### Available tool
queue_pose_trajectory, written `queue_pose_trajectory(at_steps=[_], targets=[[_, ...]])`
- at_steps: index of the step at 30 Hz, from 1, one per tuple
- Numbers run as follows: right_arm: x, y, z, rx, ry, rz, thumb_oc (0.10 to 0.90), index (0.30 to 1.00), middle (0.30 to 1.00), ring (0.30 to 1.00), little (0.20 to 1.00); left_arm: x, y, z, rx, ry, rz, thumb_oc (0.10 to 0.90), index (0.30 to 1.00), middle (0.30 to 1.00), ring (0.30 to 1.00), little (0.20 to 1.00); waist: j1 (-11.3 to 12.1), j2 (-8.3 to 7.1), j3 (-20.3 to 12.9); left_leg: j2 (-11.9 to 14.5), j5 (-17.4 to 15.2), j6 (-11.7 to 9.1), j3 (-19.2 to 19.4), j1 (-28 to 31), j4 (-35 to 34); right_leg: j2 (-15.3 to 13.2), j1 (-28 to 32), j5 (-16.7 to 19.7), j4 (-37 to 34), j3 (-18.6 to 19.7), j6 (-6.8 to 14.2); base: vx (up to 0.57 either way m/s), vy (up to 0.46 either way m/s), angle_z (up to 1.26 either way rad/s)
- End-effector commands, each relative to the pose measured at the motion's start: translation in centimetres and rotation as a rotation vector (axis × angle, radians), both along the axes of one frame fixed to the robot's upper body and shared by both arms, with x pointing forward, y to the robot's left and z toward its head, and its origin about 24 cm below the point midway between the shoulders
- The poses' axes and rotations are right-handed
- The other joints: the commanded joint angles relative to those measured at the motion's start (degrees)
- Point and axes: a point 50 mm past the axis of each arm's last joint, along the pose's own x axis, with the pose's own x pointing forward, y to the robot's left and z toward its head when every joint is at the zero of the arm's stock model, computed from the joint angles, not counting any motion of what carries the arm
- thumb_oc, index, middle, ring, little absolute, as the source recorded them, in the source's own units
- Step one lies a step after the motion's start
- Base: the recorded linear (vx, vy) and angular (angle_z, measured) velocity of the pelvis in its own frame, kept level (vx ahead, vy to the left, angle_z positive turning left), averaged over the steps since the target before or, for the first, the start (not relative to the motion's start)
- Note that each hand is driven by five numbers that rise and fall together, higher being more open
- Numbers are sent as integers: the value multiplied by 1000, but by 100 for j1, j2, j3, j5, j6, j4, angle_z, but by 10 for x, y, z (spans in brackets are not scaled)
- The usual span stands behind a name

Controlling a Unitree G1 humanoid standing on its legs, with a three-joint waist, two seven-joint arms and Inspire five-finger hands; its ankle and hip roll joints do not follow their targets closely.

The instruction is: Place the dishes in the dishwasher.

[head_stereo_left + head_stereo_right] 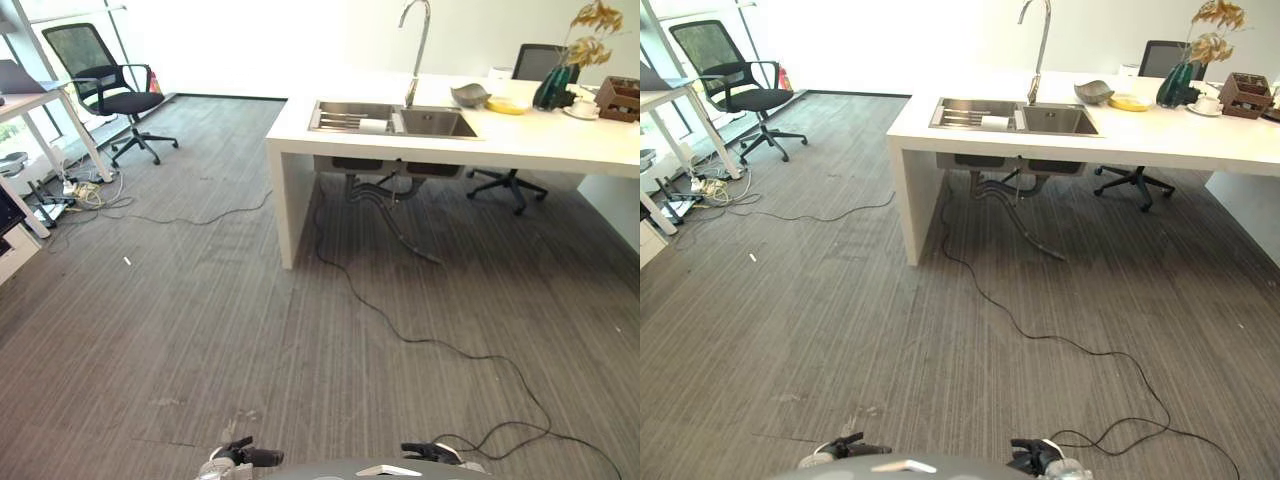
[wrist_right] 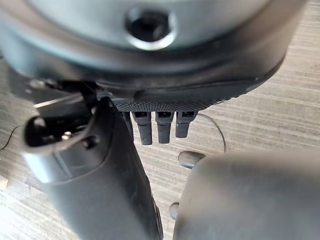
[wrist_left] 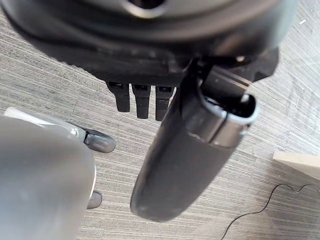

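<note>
We stand well back from the white bench point(image 1: 520, 135), with a wide stretch of grey carpet between us and the dishes. On the bench, past the double sink point(image 1: 392, 119) and its tall faucet point(image 1: 417, 40), sit a grey bowl point(image 1: 470, 95) and a yellow dish point(image 1: 506, 105), and further right a cup on a saucer point(image 1: 583, 108); something white also lies in the sink's left basin. No dishwasher is in sight, so we would have to search for it.

Our left robot hand point(image 3: 142, 100) hangs at our side with its fingers straight and relaxed, holding nothing; our right robot hand point(image 2: 160, 125) hangs likewise, empty and slack.

The chief risk we see is underfoot: a black cable point(image 1: 420, 335) snakes across the carpet from beneath the bench straight over our path, and it could catch us as we walk in. A vase of dried leaves point(image 1: 560, 75) stands just beside the dishes, so a careless reach could topple it.
</note>
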Motion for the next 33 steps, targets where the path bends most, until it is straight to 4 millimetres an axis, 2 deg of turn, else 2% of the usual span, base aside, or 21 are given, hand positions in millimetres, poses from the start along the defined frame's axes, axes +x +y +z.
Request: queue_pose_trajectory(at_steps=[1,4,9,11,13,18,23,33], targets=[[18,-15,7,-34,-85,-80,800,900,900,900,900,15,-18,0,-59,-33,-46,800,900,900,900,900,-88,146,88,-307,90,128,77,-231,47,143,157,-149,69,140,49,0,0,0],[14,-23,7,-51,-91,-125,800,900,900,900,900,14,-20,0,-55,-21,-100,800,900,900,900,900,-128,212,105,-308,78,137,87,-221,47,139,156,-169,69,140,46,0,0,0],[19,-12,7,-19,-124,-101,800,900,900,900,900,2,-20,-3,-74,22,-59,800,900,900,900,900,-161,231,104,-308,81,133,93,-206,47,148,157,-160,69,164,52,0,-4,-3],[24,-10,9,-13,-158,-83,800,900,900,900,900,3,-20,-3,-75,26,-64,800,900,900,900,900,-176,241,117,-313,89,134,109,-198,47,158,168,-159,69,175,47,0,0,0],[28,-3,9,13,-178,-72,800,900,900,900,900,2,-20,-3,-79,30,-62,800,900,900,900,900,-184,240,117,-316,81,134,106,-185,47,156,180,-162,69,174,45,0,0,0],[28,-4,9,15,-171,-68,800,900,900,900,900,2,-22,-3,-82,39,-67,800,900,900,900,900,-187,246,116,-310,67,143,103,-179,47,157,186,-172,69,173,35,0,0,0],[20,-5,6,23,-128,-91,800,900,900,900,900,-3,-26,-5,-120,54,-55,800,900,900,900,900,-196,246,78,-303,48,145,106,-177,47,164,179,-181,69,145,36,0,0,0],[22,3,7,80,-153,-49,800,900,900,900,900,-12,-18,-5,-115,82,26,800,900,900,900,900,-171,191,122,-292,46,143,94,-205,47,201,185,-178,69,152,28,0,0,0]])
